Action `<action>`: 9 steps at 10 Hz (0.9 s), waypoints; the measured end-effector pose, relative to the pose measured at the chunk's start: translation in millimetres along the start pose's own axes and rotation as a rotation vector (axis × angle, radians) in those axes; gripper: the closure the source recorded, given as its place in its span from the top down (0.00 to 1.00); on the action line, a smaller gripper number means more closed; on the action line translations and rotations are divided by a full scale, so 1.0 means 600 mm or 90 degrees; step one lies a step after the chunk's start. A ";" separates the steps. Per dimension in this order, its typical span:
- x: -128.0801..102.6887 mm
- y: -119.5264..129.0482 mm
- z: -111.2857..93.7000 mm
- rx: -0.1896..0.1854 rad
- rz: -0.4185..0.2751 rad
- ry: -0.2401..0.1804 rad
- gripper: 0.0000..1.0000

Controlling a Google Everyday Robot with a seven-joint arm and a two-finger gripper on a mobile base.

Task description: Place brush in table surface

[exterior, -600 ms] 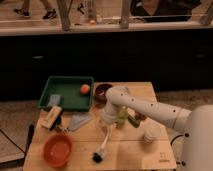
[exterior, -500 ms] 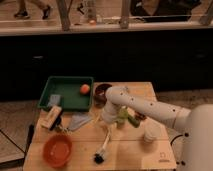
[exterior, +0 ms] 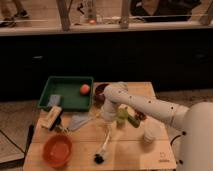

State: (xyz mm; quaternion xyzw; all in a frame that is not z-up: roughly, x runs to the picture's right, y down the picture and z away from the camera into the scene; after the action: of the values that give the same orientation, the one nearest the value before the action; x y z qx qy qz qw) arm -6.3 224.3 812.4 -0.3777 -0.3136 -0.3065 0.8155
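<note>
The brush has a long white handle and a black bristle head. Its head is down near the front edge of the table surface, and the handle slants up to my gripper. The gripper hangs from the white arm over the middle of the light tan tabletop, at the handle's upper end. Whether the bristle head touches the wood I cannot tell.
A green tray with an orange ball stands at the back left. A tan block lies left, an orange bowl at the front left. A dark bowl, green items and a white cup are nearby.
</note>
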 end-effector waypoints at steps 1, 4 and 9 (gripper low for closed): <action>0.000 -0.002 -0.002 0.000 -0.002 0.000 0.80; 0.001 -0.003 -0.005 0.002 -0.005 -0.001 0.80; 0.005 -0.001 -0.007 0.003 -0.006 -0.004 0.80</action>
State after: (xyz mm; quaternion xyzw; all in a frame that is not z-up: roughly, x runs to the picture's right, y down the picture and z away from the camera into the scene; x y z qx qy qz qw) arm -3.7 220.1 812.6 -0.3750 -0.3186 -0.3088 0.8139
